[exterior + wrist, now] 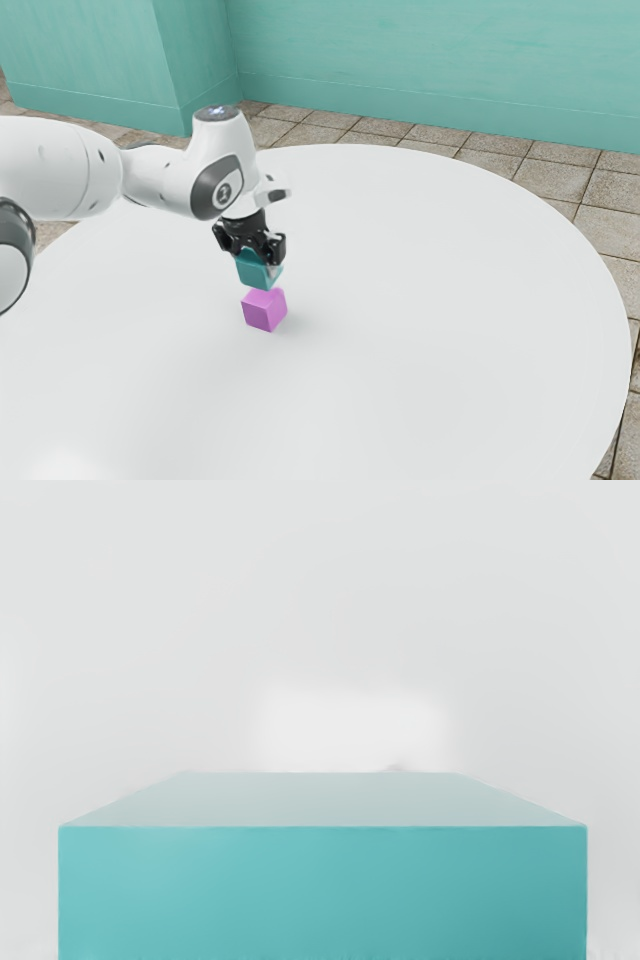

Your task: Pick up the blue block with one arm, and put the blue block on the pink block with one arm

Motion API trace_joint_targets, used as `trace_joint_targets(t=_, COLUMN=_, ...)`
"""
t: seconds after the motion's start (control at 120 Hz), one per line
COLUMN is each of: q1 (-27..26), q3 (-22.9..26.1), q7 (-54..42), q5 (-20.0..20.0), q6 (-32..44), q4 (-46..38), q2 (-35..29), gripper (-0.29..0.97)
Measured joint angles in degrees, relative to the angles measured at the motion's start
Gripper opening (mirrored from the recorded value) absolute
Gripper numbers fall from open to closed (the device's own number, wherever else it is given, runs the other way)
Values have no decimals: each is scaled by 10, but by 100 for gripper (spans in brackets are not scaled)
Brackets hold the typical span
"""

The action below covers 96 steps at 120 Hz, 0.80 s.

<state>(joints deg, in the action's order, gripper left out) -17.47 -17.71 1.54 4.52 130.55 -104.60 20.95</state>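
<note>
1. The room has blue-green walls and a brown tiled floor, and a big round white table (450,330) stands in it
2. The black gripper (256,252) points down and pinches the blue block (258,272) between its two fingers, one finger on each side
3. The blue block hangs right over the pink block (265,310), which sits on the table. They are very close, and I cannot tell if they touch
4. From the hand's own camera, the blue block (320,880) is just under the hand, with the white table behind it
5. I think the job now is to set the blue block down. The hand should go down slowly and straight
6. The blue block looks a tiny bit toward the exterior view's left of the pink one, so a small nudge to line them up may help
7. The fingers should let go only when the blue block lies flat on the pink one, or it could tip and fall
8. Then the hand should lift straight up, so it does not bump the stack
9. The white arm (150,180) reaches in from the exterior view's left and should be steady for all of this
</note>
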Motion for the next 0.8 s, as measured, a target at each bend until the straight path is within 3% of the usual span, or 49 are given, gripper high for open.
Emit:
trace_joint_targets(t=0.467, q1=5, q3=2, q7=-83, q5=22, q6=30, q4=-31, q2=3, gripper=38)
trace_joint_targets(t=0.8, q1=17, q3=1, q7=-114, q5=67, q6=36, q4=-16, q2=23, gripper=38)
